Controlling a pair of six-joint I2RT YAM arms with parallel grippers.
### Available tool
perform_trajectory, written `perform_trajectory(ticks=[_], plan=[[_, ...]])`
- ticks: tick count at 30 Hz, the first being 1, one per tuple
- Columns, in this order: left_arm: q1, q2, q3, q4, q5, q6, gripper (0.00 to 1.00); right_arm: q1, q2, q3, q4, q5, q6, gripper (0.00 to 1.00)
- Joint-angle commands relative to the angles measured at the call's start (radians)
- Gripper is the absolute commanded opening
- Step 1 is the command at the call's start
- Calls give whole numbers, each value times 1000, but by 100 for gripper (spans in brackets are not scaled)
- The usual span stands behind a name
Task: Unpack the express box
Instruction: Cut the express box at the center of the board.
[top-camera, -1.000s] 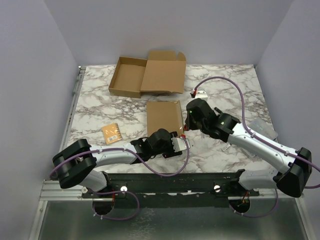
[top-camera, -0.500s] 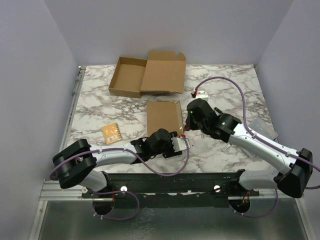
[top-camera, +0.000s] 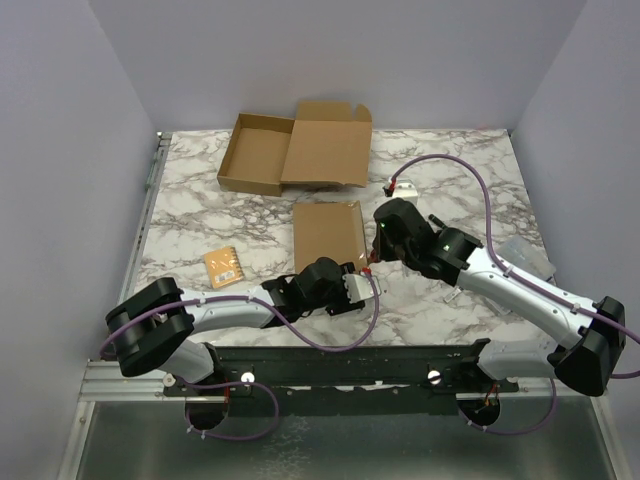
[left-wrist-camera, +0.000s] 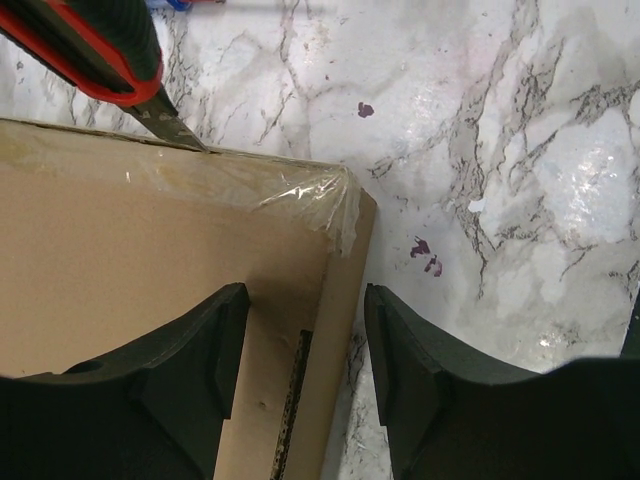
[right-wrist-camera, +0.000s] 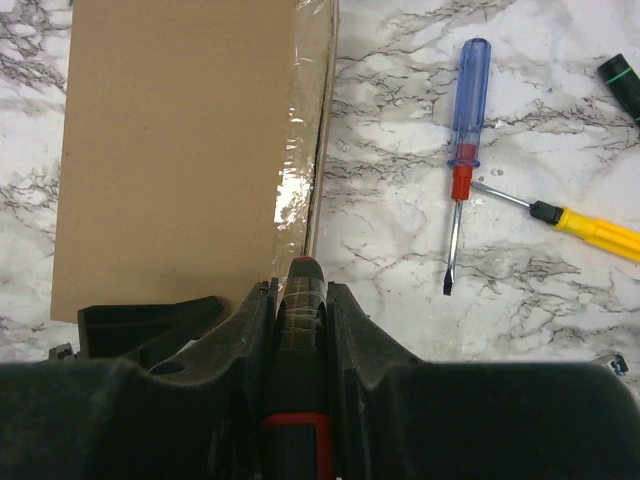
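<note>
The sealed express box (top-camera: 328, 235) lies mid-frame. The right gripper (right-wrist-camera: 300, 310) clamps the utility knife (left-wrist-camera: 100, 50). The left gripper (left-wrist-camera: 305, 325), half open, straddles the box's corner. Run the blade shallow along the tape (left-wrist-camera: 300, 190) seam, bracing firmly.

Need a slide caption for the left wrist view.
Knife blade tip at the taped box seam, left gripper open astride the box's edge.

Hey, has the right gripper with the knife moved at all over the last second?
No. In the top view the right gripper, shut on the utility knife, sits at the same spot by the sealed box's near right corner as before.
</note>
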Motion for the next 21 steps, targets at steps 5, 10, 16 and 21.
perform_trajectory(ticks=[5,10,16,21], plan=[[-1,65,35,73,-148,-140,57,34,1,-11,-45,33,47,0],[-1,117,57,88,-211,-216,57,45,-14,-21,-66,28,74,0],[-1,136,31,182,-273,-311,54,55,-31,-28,-100,20,103,0],[-3,166,2,264,-300,-387,51,57,-56,-43,-128,-7,121,0]])
